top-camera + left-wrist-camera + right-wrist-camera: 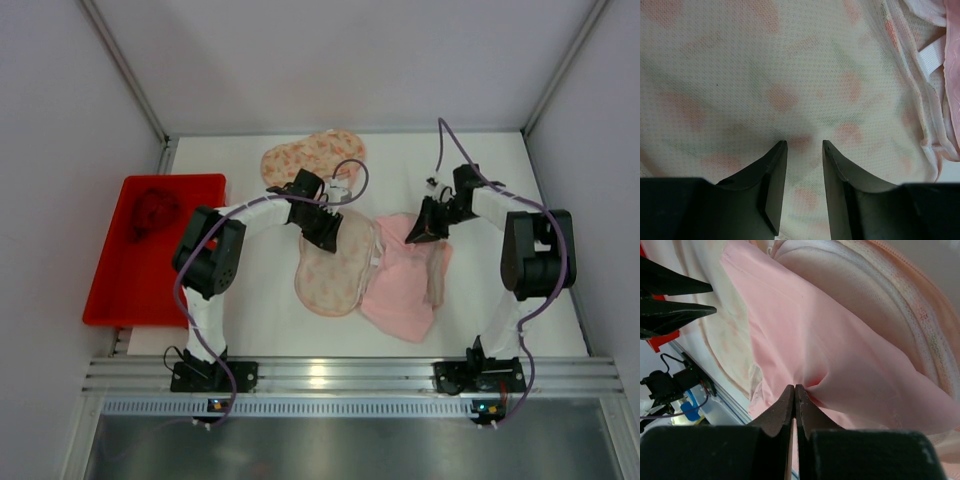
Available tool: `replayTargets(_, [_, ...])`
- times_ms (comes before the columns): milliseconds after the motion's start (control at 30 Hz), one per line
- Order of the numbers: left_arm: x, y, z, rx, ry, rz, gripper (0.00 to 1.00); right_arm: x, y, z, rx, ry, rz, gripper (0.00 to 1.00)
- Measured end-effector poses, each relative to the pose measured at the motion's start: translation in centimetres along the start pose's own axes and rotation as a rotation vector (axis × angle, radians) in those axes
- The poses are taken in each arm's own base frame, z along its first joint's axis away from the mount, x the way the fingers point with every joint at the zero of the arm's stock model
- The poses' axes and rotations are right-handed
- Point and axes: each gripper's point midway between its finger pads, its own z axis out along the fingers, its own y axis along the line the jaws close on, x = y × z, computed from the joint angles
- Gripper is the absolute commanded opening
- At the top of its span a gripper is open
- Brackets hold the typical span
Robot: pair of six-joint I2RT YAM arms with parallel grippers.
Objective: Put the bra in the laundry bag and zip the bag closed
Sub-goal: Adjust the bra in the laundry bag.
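1. One pink bra [405, 285] lies crumpled on the right half of the opened laundry bag [333, 268]. No step of the task looks finished yet.
2. Soft pink fabric over the bag's paler, trim-edged mesh, the bra bunches into a small pleat where it is gripped.
3. Pinching that pleat is the right gripper [794, 388], its fingers pressed together on the pink cloth.
4. Just beside it the left half of the floral mesh bag lies flat. The left gripper [804, 145] is low over the mesh, fingers spread and holding nothing; whether they touch it I cannot tell.
5. Left to do, by the look of it: tuck the bra in, fold the bag's other half over, run the zip shut. The zip pull cannot be made out.
6. Farther back lies a second floral piece [312, 155], possibly part of the same bag. A red tray [110, 290] sits well apart at the left.
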Motion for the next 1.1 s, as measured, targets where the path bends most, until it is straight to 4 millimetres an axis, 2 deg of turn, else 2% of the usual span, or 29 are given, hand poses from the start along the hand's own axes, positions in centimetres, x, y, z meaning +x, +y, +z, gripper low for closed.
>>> replayTargets(67, [0.0,0.0,0.0,0.000,0.001,-0.001,0.40,0.2,-0.2,0.0,0.005,0.006,-0.011,0.01])
replayTargets(100, [0.1,0.0,0.0,-0.001,0.001,-0.002,0.40,0.2,-0.2,0.0,0.008,0.007,-0.017,0.05])
replayTargets(133, [0.1,0.0,0.0,-0.001,0.001,-0.004,0.40,0.2,-0.3,-0.1,0.011,0.005,-0.024,0.17])
replayTargets(200, [0.2,-0.1,-0.1,0.001,0.002,-0.007,0.42,0.2,-0.3,-0.3,0.019,0.001,-0.037,0.26])
replayTargets(233, [0.4,-0.2,-0.1,0.008,0.002,-0.007,0.42,0.2,-0.3,-0.4,0.022,-0.001,-0.047,0.33])
replayTargets(333, [1.1,-1.2,-0.8,0.046,0.001,0.009,0.43,0.3,-0.2,-0.6,0.032,-0.002,-0.067,0.40])
replayTargets(433, [1.1,-2.5,-2.6,0.077,-0.027,0.081,0.43,0.7,-0.3,-0.8,0.041,0.012,-0.068,0.45])
replayTargets(533, [-0.3,-4.0,-5.3,0.075,-0.102,0.222,0.43,1.1,-0.1,-1.1,0.048,0.017,-0.072,0.53])
replayTargets(633, [-1.7,-6.7,-8.5,0.054,-0.192,0.455,0.43,1.9,0.2,-1.7,0.055,0.016,-0.084,0.57])
replayTargets(700, [-1.6,-9.2,-9.4,0.048,-0.226,0.629,0.42,2.3,0.4,-2.3,0.062,0.018,-0.092,0.60])
replayTargets(767, [0.2,-12.9,-9.2,0.084,-0.220,0.830,0.41,2.5,0.6,-2.7,0.071,0.015,-0.102,0.62])
replayTargets(900, [6.4,-19.4,-6.1,0.228,-0.112,1.198,0.40,3.2,0.8,-3.6,0.094,0.026,-0.112,0.62])
replayTargets(1000, [9.7,-21.8,-4.1,0.309,-0.031,1.384,0.39,4.0,0.7,-4.2,0.111,0.044,-0.124,0.60])
replayTargets(1100, [11.0,-22.3,-2.1,0.332,0.019,1.500,0.38,4.5,1.0,-4.8,0.112,0.053,-0.148,0.56])
